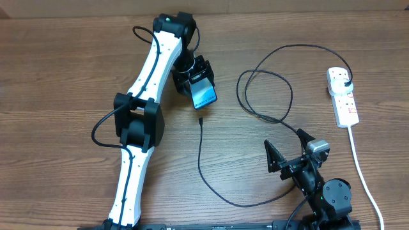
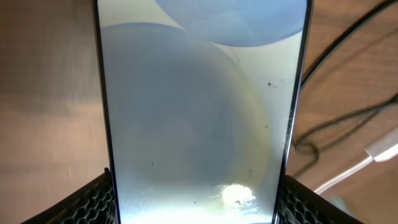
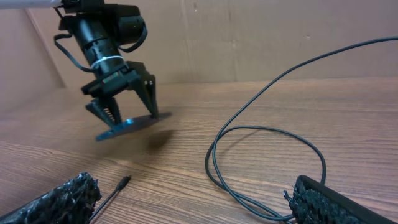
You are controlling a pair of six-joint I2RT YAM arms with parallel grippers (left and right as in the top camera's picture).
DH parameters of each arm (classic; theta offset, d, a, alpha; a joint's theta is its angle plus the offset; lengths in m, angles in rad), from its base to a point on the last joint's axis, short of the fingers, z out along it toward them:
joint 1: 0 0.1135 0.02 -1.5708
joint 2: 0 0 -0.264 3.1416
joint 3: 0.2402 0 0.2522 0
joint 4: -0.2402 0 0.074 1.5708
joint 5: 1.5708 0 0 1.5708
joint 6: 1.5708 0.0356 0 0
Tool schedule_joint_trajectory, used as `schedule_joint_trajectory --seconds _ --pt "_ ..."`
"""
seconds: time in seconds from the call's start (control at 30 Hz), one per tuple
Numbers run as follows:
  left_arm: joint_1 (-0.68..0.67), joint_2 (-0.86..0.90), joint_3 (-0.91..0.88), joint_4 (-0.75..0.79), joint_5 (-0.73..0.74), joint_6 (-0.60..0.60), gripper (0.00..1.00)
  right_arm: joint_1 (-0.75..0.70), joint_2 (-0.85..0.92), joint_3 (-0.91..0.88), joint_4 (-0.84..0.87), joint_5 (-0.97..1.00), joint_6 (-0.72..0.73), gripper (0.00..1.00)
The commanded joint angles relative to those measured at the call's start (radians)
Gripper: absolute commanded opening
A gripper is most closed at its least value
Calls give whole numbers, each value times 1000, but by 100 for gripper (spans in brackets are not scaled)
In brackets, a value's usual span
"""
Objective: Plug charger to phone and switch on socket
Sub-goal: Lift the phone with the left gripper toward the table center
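Note:
My left gripper (image 1: 197, 80) is shut on the phone (image 1: 204, 95) and holds it off the table at the back centre. Its bright blue-white screen fills the left wrist view (image 2: 199, 112), with a finger against each long edge. In the right wrist view the phone (image 3: 134, 124) hangs tilted above the wood. The charger, a thin black cable (image 1: 211, 185), loops across the table. Its connector tip (image 1: 200, 119) lies just in front of the phone and also shows in the right wrist view (image 3: 122, 182). Its plug (image 1: 346, 84) sits in the white socket strip (image 1: 343, 97). My right gripper (image 1: 285, 151) is open and empty near the front.
The socket's thick white cord (image 1: 362, 172) runs down the right side toward the front edge. A cardboard wall (image 3: 261, 37) stands behind the table. The charger cable's loops (image 3: 267, 162) lie on the table behind my right gripper. The left arm (image 1: 144, 121) stretches diagonally across the left half.

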Motion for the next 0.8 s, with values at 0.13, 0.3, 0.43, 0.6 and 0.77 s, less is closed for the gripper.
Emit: schedule_joint_trajectory --seconds 0.13,0.3,0.43,0.6,0.77 --pt "32 -22 30 -50 199 -21 4 -3 -11 -1 3 2 -8 100" --pt "32 -22 30 -50 227 -84 4 -3 -11 -1 3 2 -8 100" --pt "34 -22 30 -50 226 -66 4 -3 -11 -1 3 2 -8 100" --pt "36 -22 30 -50 230 -53 4 -3 -11 -1 3 2 -8 100" --pt "48 -22 30 -50 257 -12 4 -3 -11 -1 3 2 -8 100"
